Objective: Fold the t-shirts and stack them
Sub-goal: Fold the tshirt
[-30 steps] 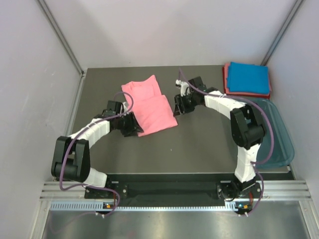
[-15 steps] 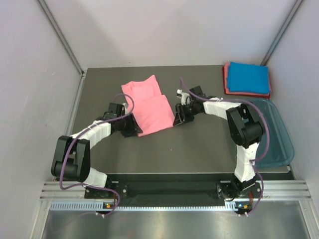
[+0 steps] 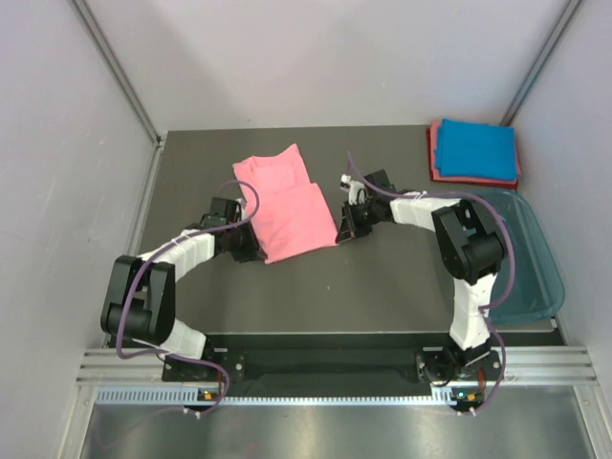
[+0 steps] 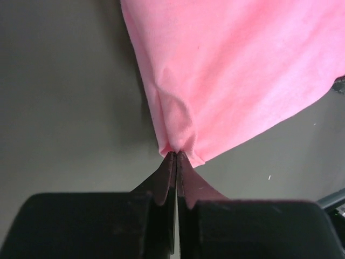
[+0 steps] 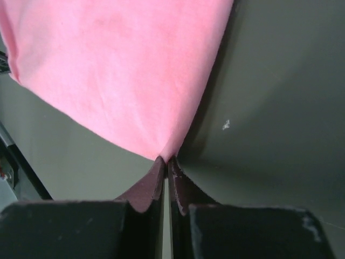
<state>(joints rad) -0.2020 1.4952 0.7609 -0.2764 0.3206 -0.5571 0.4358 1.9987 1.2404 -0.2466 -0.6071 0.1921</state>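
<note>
lowered: left end effector (image 4: pixel 177 154), right end effector (image 5: pixel 165 159), each pinching salmon-pink t-shirt (image 3: pixel 287 206) corner

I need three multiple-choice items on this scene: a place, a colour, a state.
1. Where on the table does the folded stack lie? A far right corner; B near left corner; C middle.
2. What colour is its top shirt? A green; B blue; C white.
3. How is the left claw? A wide open; B shut on the salmon-pink shirt; C out of view.
Key: A, it lies at the far right edge. B, blue covers a reddish shirt. B, it pinches the shirt's edge.
</note>
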